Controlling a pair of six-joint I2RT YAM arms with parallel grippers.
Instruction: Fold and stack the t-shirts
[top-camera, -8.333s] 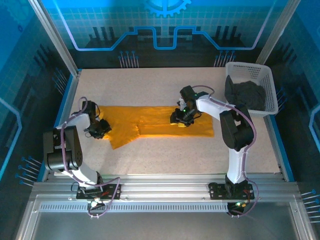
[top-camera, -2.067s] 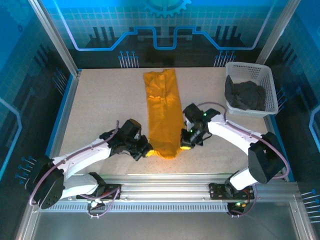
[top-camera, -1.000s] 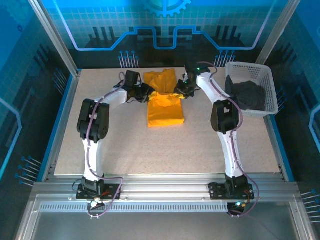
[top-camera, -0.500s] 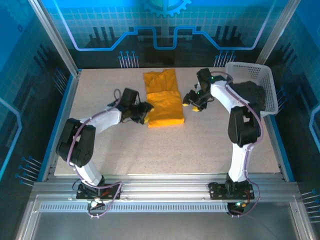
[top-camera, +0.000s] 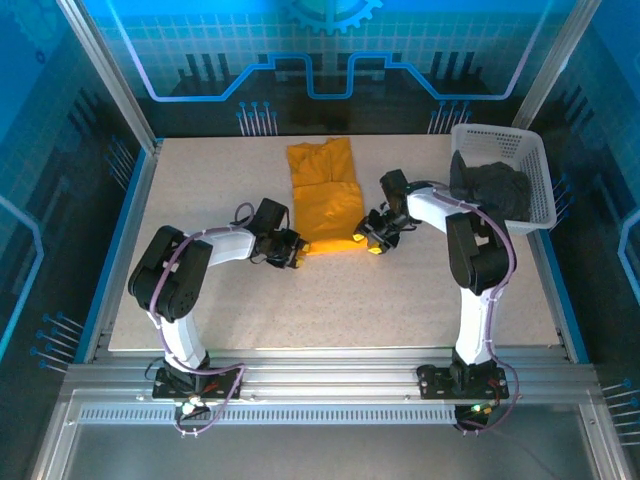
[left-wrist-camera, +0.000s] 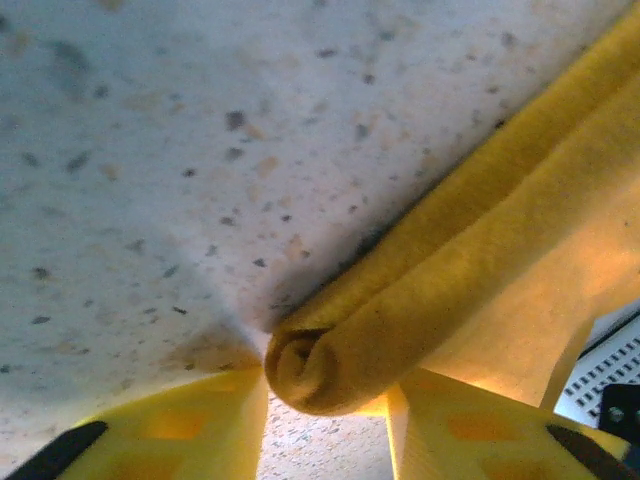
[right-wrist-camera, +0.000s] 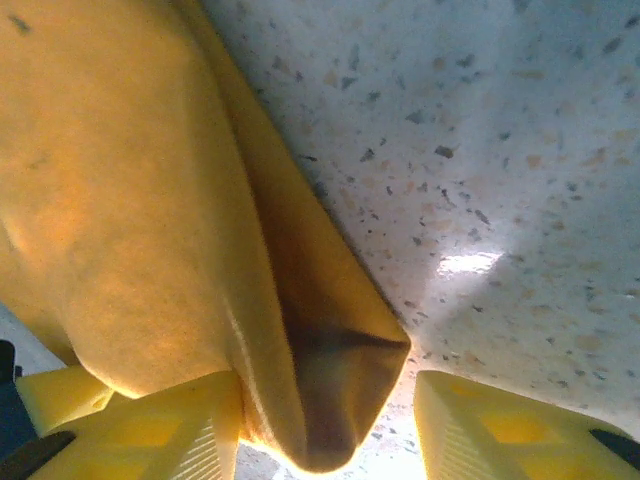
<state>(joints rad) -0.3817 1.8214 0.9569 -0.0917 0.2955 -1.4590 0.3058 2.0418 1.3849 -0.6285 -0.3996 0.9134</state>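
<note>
Left wrist view: the left pincer (left-wrist-camera: 325, 392) has the rolled corner of the orange-yellow t-shirt (left-wrist-camera: 500, 250) pinched between its two yellow fingers (left-wrist-camera: 190, 430), and the cloth touches both of them. Speckled counter (left-wrist-camera: 150, 150) lies beyond the roll, and the shirt's doubled edge runs away to the upper right.

In the right wrist view, the right pincer (right-wrist-camera: 328, 388) stands parted around the shirt's (right-wrist-camera: 120, 200) other near corner. The folded cloth rests against one finger (right-wrist-camera: 150, 430), while a sliver of bright counter (right-wrist-camera: 480, 150) shows between it and the other finger, so the pincer is not clamped.

From the top external view, the left pincer (top-camera: 289, 249) sits at the near-left corner of the orange-yellow t-shirt (top-camera: 325, 195) and the right pincer (top-camera: 368, 241) at its near-right corner. Both arms reach low across the counter (top-camera: 200, 190). The shirt lies as a narrow folded strip in the middle of the counter's far half, its far end close to the far edge.

A white lattice basket (top-camera: 543, 190) stands at the far right corner, holding the dark t-shirt (top-camera: 490, 190) in a heap.
</note>
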